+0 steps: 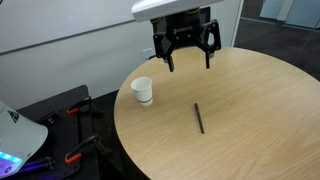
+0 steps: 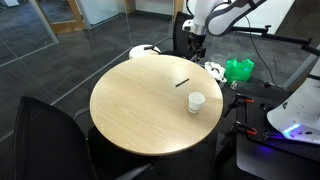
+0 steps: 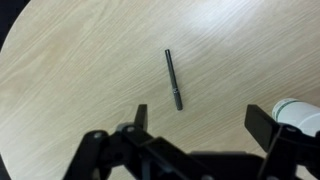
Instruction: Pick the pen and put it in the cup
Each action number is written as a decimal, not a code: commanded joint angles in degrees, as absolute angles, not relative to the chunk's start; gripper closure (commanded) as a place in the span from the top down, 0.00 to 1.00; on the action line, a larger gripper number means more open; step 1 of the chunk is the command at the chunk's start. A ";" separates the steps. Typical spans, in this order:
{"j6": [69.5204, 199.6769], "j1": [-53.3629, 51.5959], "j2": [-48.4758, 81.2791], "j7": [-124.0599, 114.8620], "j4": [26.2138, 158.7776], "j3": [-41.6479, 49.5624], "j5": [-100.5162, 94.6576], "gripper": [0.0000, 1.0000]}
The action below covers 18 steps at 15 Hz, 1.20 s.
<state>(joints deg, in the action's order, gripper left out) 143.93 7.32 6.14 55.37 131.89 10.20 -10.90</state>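
Note:
The pen (image 1: 199, 117) is a thin dark stick lying flat on the round wooden table (image 1: 250, 120); it also shows in the other exterior view (image 2: 182, 82) and in the wrist view (image 3: 174, 79). The white cup (image 1: 143, 91) stands upright near the table's edge, seen too in the other exterior view (image 2: 196, 102) and at the right edge of the wrist view (image 3: 300, 113). My gripper (image 1: 186, 57) hangs open and empty well above the table, with its fingers spread (image 3: 200, 122). The pen lies below and ahead of the fingers, apart from them.
The table's curved edge (image 3: 20, 40) drops to a dark floor. A black office chair (image 2: 45, 135) stands by the table. A green object (image 2: 238, 70) and cables lie on a side stand. A white device with a blue glow (image 1: 15, 135) sits beside the table.

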 commanded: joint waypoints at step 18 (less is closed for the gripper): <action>145.90 11.98 21.67 57.98 123.00 6.25 -9.71 1.00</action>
<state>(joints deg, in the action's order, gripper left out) 146.09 10.98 21.75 58.46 123.07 7.26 -9.04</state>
